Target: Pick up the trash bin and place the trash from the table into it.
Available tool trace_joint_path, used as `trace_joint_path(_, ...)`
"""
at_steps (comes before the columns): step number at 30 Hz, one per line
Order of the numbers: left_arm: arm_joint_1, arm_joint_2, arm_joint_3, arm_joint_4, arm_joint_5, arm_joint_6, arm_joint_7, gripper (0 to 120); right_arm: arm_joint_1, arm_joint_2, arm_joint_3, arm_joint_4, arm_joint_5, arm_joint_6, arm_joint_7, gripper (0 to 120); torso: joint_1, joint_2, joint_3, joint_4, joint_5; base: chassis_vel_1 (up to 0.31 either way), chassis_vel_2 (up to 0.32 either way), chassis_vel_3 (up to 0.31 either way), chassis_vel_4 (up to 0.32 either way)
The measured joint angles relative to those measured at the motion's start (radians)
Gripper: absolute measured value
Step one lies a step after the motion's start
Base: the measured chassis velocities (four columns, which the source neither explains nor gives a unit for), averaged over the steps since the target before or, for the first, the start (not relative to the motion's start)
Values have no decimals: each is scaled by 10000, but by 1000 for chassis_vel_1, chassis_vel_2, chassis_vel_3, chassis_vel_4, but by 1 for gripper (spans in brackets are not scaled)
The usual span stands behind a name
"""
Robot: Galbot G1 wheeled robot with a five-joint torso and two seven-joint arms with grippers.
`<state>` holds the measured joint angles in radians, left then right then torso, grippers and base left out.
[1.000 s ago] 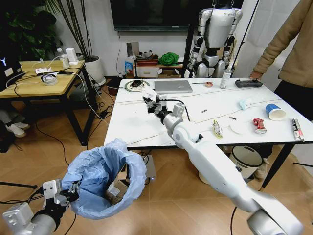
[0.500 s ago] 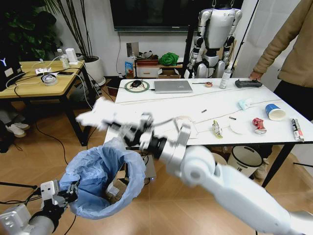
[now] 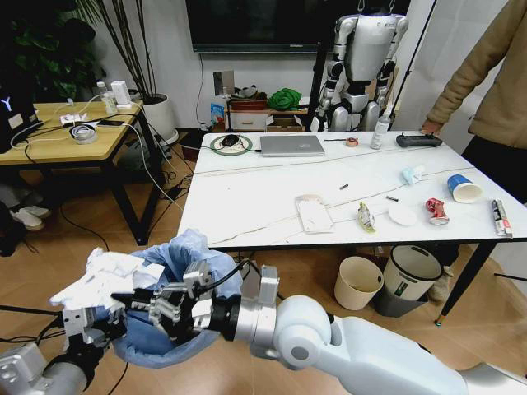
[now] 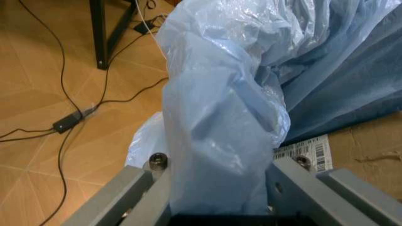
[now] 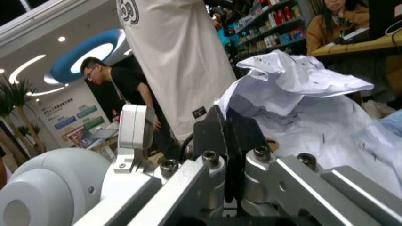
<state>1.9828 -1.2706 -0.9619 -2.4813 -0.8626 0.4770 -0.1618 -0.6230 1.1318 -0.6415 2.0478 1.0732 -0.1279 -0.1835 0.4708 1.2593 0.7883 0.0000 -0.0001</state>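
Note:
The trash bin (image 3: 191, 251), lined with a light-blue bag (image 4: 220, 108), hangs low at the front left, off the floor. My left gripper (image 3: 89, 322) is shut on the bag's rim (image 4: 217, 188). My right gripper (image 3: 142, 306) is shut on a crumpled white paper (image 3: 103, 276), (image 5: 301, 89) and holds it over the bin's near-left rim. A brown cardboard piece (image 4: 367, 148) lies inside the bin. On the table (image 3: 247, 193) lie a flat white packet (image 3: 314, 214), a yellowish wrapper (image 3: 365, 217), a crushed red can (image 3: 436, 211) and a blue-and-white cup (image 3: 465, 188).
A grey laptop (image 3: 291, 145) and a spray bottle (image 3: 380, 130) stand at the table's far side. A cream bin (image 3: 359, 281) and a white bin (image 3: 412, 267) sit under the table's right part. A wood-topped table (image 3: 66, 136) stands to the left, with cables on the floor.
My right arm has swung from the table top to the left, carrying the crumpled white paper over the bin. The left gripper keeps hold of the bag's rim.

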Motion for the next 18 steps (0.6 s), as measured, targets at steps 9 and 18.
trace_joint_path(9, 95, -46, 74, -11, 43, 1, 0, 0, 41, 316, 3, -423, -175, 94, -17, 0, 0, 0, 0, 1, 0, 0, 0, 0, 0)
trace_joint_path(18, 200, -13, 55, 6, 117, -2, 22, 0, -15, -73, 534, -480, -202, 183, -113, 0, 0, 0, 0, 0, 2, 0, 0, 0, 0)
